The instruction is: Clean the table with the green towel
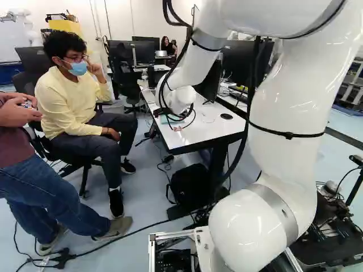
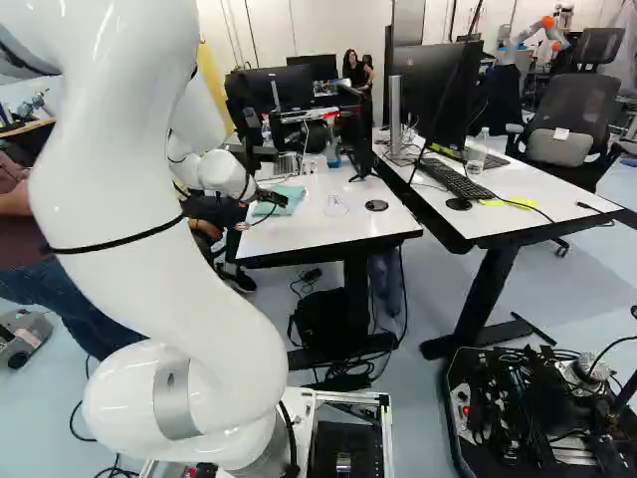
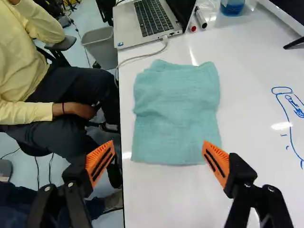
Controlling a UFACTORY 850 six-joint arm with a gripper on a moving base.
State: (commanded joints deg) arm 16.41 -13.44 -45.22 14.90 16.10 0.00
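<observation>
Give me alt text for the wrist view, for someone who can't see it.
A wrinkled green towel lies on a white table, just ahead of the open tool. An open laptop sits beyond the towel, and a blue drawing marks the table beside it.

It's bright in here, white light seemingly from overhead. The arm [image 1: 283, 102] gleams with hard streaks; the worktop [image 1: 212, 127] throws back glare, a thin streak towards one o'clock from the towel [image 3: 175, 114] and a broader patch near three. Shade gathers softly on the floor [image 1: 142, 198] beneath. Down at twelve o'clock, the room's far end gets hard to make out.
</observation>
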